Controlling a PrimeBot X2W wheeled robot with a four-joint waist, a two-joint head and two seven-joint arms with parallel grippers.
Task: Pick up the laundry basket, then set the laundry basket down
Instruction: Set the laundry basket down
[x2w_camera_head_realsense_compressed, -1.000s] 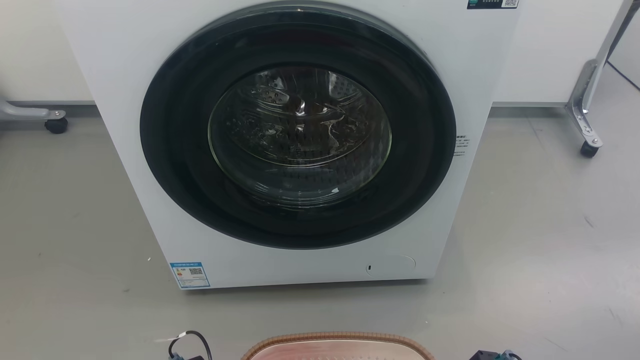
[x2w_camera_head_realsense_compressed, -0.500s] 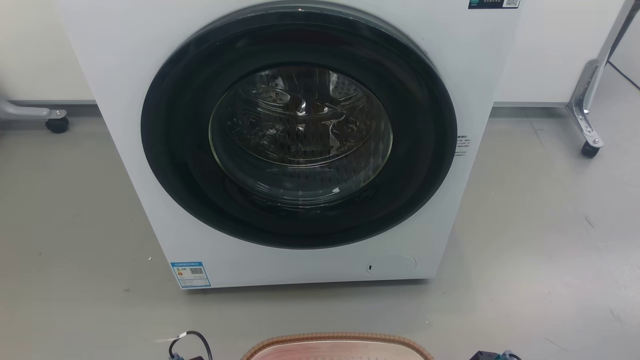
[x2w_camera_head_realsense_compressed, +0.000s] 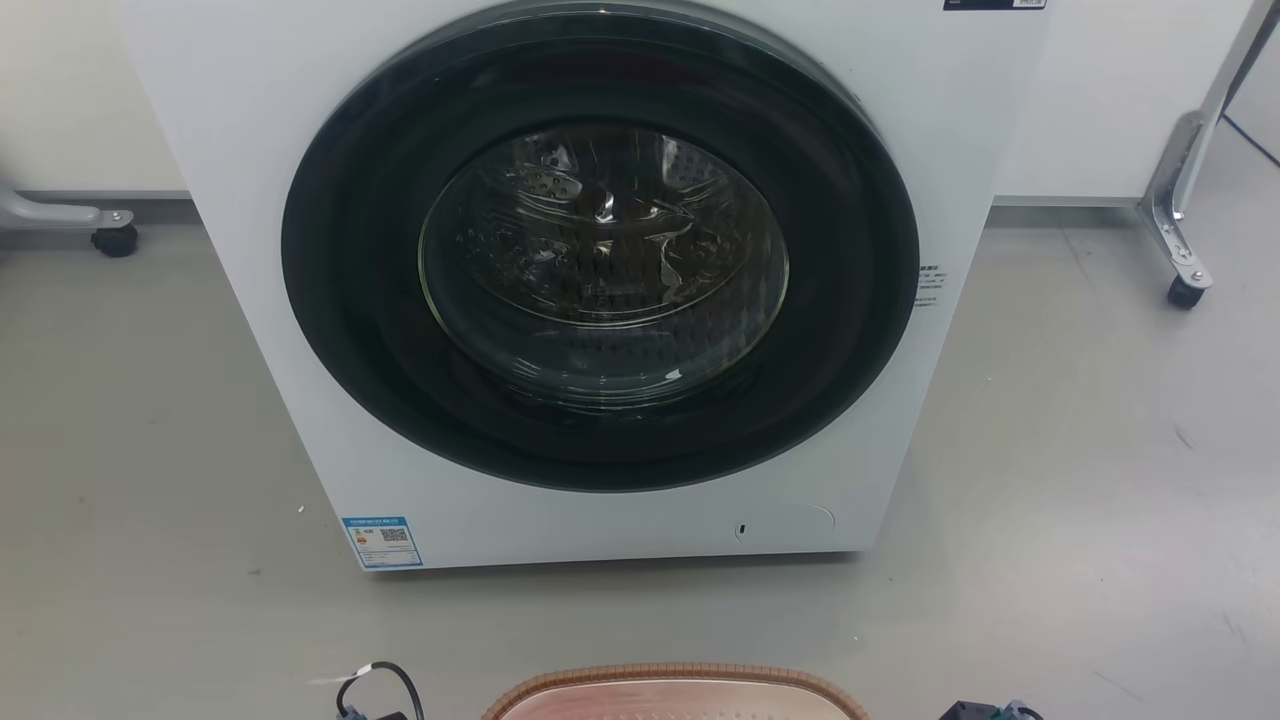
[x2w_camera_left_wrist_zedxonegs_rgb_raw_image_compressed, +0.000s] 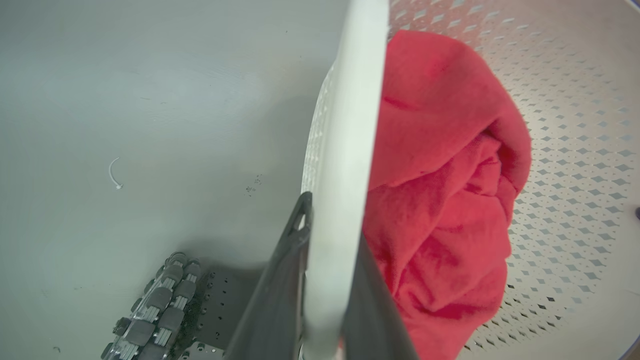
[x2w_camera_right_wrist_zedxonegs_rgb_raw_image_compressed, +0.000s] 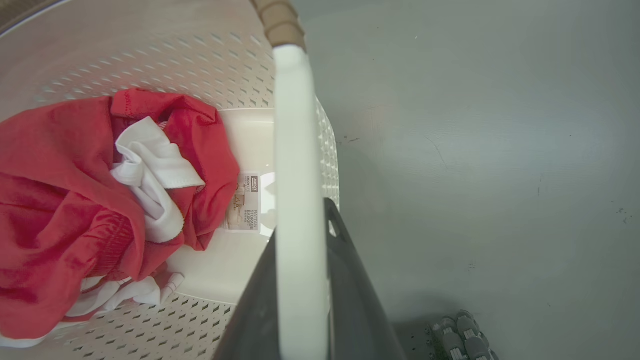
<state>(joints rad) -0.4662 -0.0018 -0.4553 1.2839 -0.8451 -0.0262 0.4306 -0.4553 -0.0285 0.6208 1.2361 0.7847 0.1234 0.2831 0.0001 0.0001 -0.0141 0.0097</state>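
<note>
The laundry basket (x2w_camera_head_realsense_compressed: 675, 688) shows its brown woven rim at the bottom middle of the head view, just in front of the washer. In the left wrist view my left gripper (x2w_camera_left_wrist_zedxonegs_rgb_raw_image_compressed: 330, 220) is shut on the basket's white side handle (x2w_camera_left_wrist_zedxonegs_rgb_raw_image_compressed: 345, 125), one dark finger on each side. A red garment (x2w_camera_left_wrist_zedxonegs_rgb_raw_image_compressed: 440, 190) lies against the perforated wall (x2w_camera_left_wrist_zedxonegs_rgb_raw_image_compressed: 575, 125). My right gripper (x2w_camera_right_wrist_zedxonegs_rgb_raw_image_compressed: 300, 225) is shut on the opposite white handle (x2w_camera_right_wrist_zedxonegs_rgb_raw_image_compressed: 295, 150). Red and white clothes (x2w_camera_right_wrist_zedxonegs_rgb_raw_image_compressed: 100, 200) lie on the smooth base beside a small label (x2w_camera_right_wrist_zedxonegs_rgb_raw_image_compressed: 246, 202).
A white front-loading washing machine (x2w_camera_head_realsense_compressed: 600, 530) with its round dark door shut stands straight ahead on the grey floor. Wheeled metal legs stand at far left (x2w_camera_head_realsense_compressed: 112, 240) and far right (x2w_camera_head_realsense_compressed: 1185, 290). Roller wheels of my base (x2w_camera_left_wrist_zedxonegs_rgb_raw_image_compressed: 155, 305) show below the basket.
The head camera has shifted slightly, so the washer sits a little higher in the picture. The basket rim keeps its place at the bottom edge.
</note>
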